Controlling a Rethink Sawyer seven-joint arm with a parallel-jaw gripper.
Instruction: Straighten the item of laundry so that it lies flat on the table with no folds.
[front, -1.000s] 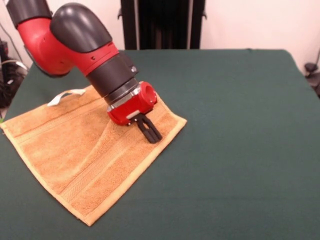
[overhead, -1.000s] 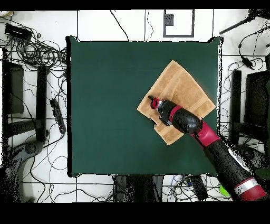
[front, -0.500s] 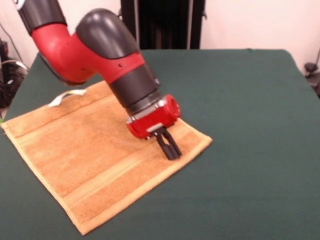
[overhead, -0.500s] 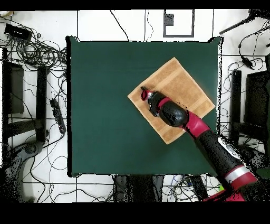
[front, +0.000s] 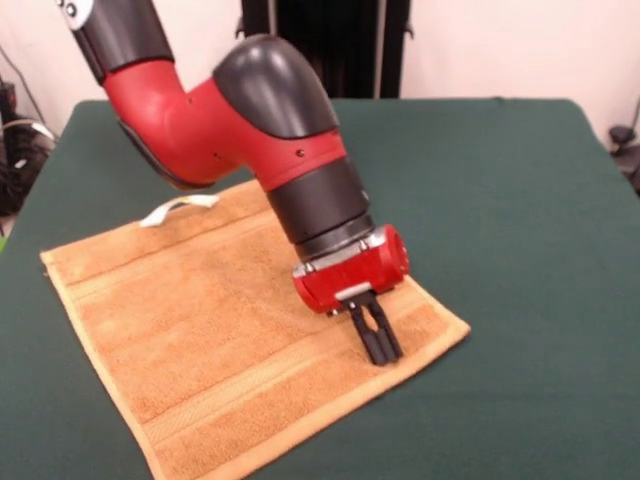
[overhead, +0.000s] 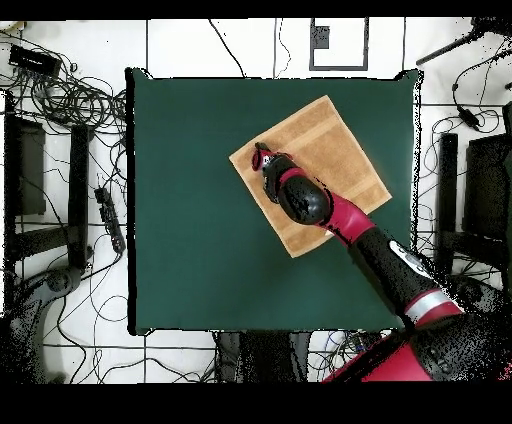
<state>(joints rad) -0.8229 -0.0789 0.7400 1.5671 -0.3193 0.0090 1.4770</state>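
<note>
We see the orange-tan towel (front: 190, 340) spread flat on the green table (front: 520, 220), its white tag loop (front: 178, 208) at the far edge. The black fingers (front: 378, 335) are pressed together, tips down on the towel near one corner, gripping nothing visible.

Bench (front: 520, 200): rectangular, covered in dark green cloth, surface bare apart from one article. Orange-tan towel (front: 190, 340) lies spread directly on it, turned diamond-wise to the bench edges. In the overhead view the towel (overhead: 340, 150) sits a little right of the bench's centre, toward the top edge. White tag loop (front: 178, 208) rests on the green cloth at the towel's border.
</note>
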